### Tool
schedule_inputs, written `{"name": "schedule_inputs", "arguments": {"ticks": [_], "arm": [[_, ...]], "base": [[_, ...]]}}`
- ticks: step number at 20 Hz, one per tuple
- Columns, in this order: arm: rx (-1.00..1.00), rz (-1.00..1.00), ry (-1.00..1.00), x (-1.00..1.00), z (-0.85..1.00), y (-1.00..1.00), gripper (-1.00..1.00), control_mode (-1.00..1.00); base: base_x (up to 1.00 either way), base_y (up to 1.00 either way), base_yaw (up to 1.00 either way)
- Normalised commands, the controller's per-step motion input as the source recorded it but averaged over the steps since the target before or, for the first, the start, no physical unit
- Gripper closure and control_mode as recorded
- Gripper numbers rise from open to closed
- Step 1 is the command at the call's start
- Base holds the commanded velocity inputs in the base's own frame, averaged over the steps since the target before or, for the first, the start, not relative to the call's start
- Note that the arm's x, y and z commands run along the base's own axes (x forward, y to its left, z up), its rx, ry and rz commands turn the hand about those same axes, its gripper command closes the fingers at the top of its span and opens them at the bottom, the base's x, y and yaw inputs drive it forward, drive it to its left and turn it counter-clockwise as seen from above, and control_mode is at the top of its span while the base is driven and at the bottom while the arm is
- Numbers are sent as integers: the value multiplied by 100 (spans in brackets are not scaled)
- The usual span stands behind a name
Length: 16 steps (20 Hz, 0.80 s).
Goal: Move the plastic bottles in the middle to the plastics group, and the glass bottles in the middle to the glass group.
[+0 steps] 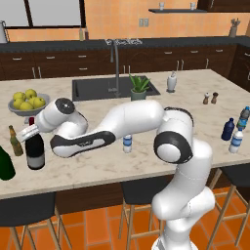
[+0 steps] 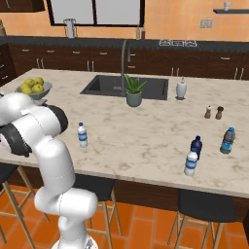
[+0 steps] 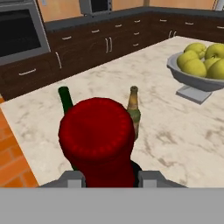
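- No brand or writing is readable anywhere; the wine bottle (image 1: 35,152) is wearing a plain grey-white label band, and the small bottles' labels are too small to read.
- The wine bottle is looking glassy and near-black, tall and cylindrical, with a ribbed red neck top that is showing large in the hand view.
- The pincer (image 3: 109,177) is gripping the wine bottle by its neck, one dark finger sitting on each side just below the red top.
- The wine bottle is standing upright on the marbled, pale bench (image 1: 195,117), with its base seeming to rest on the surface at the bench's left end.
- Just beside the wine bottle, the slim brown beer bottle (image 1: 15,141) is standing upright, and the big dark green bottle (image 1: 6,163) is standing by the same corner; both are apart from the wine bottle.
- Behind the wine bottle, a grey bowl (image 1: 27,108) is holding yellow-green fruit.
- To the right of the wine bottle, a small clear bottle with a blue cap (image 1: 127,143) is standing alone in the middle of the bench.
- Well away from the wine bottle, at the far right end, a solid dark blue bottle (image 1: 227,130) and a clear blue-capped bottle (image 1: 236,141) are standing near a third clear bottle with a blue label (image 1: 243,118).
- Two small shakers (image 1: 210,98) are standing beyond those bottles.
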Motion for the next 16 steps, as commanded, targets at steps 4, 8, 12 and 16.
{"name": "schedule_inputs", "arguments": {"ticks": [4,8,12,16], "arm": [[0,0,-1,0,-52,1,100,-100],[0,0,-2,0,-31,0,100,-100],[0,0,-3,15,0,1,100,-100],[0,0,-3,55,0,23,100,-100]], "base": [[0,0,0],[0,0,0],[0,0,0],[0,0,0]]}}
